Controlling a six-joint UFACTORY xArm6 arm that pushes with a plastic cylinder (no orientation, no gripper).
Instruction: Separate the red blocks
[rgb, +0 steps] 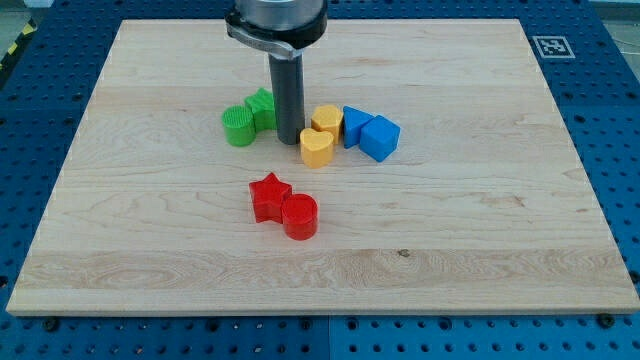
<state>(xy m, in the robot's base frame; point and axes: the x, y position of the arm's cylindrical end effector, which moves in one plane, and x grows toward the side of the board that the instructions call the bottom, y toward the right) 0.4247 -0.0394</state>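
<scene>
A red star block (268, 197) and a red cylinder block (299, 216) lie touching each other a little below the board's middle, the cylinder at the star's lower right. My tip (290, 140) rests on the board above them, between the green blocks on its left and the yellow blocks on its right. It is well apart from both red blocks.
A green cylinder (238, 126) and a green star (262, 108) sit left of the tip. Two yellow blocks (317, 147) (326, 121) sit right of it, then two blue blocks (354, 124) (379, 137). The wooden board (480, 220) lies on a blue perforated table.
</scene>
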